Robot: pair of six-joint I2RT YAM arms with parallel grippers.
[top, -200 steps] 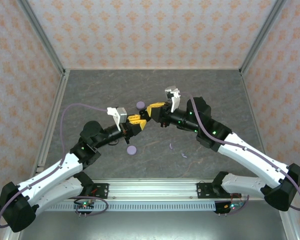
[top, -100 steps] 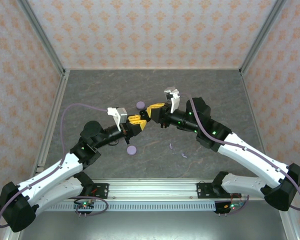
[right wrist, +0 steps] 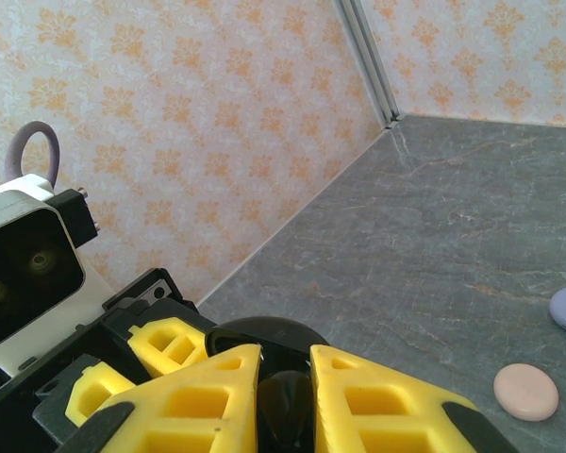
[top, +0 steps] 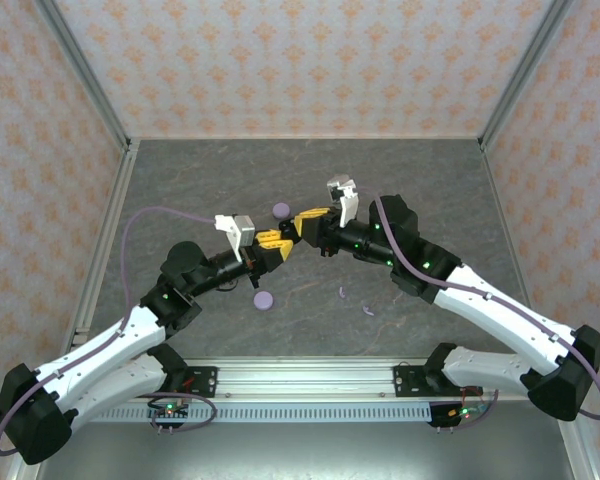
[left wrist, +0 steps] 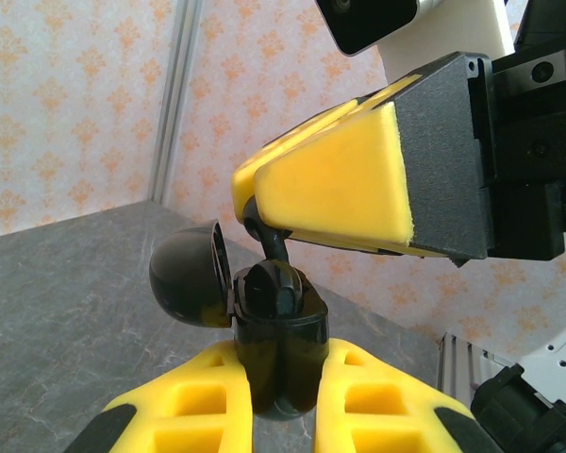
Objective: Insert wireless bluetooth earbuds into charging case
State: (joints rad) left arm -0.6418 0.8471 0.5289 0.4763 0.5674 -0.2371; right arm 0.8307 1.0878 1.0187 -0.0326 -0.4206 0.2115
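Above the middle of the grey worktop [top: 180, 190], the two arms meet nose to nose, with the left gripper [top: 277, 243] and the right gripper [top: 300, 221] almost touching. From the left wrist view, the left gripper [left wrist: 283, 370] has its yellow fingers [left wrist: 193, 406] closed narrowly on the black charging case [left wrist: 283, 344], holding it upright, its lid [left wrist: 181, 278] swung open to the left. The black earbud [left wrist: 272, 285] sits at the mouth of that case with its stem pointing up, and the right gripper [left wrist: 252, 193] comes in from the upper right, its fingers pinched nearly together on the stem. Whether the earbud is fully seated in its socket cannot be told. From the right wrist view, the right gripper [right wrist: 283, 363] shows its two yellow fingers [right wrist: 203, 396] close together with the dark earbud [right wrist: 283, 411] between them, and the rounded black lid [right wrist: 264, 332] just beyond. On the worktop beyond the grippers lies a lavender case [top: 280, 210], and a second lavender case [top: 264, 299] lies nearer the arm bases, below the left gripper. A pink case [right wrist: 525, 392] rests close beside a lavender one in the right wrist view. Two tiny lavender earbuds [top: 342, 293] lie loose on the worktop under the right arm, well apart from the black case.
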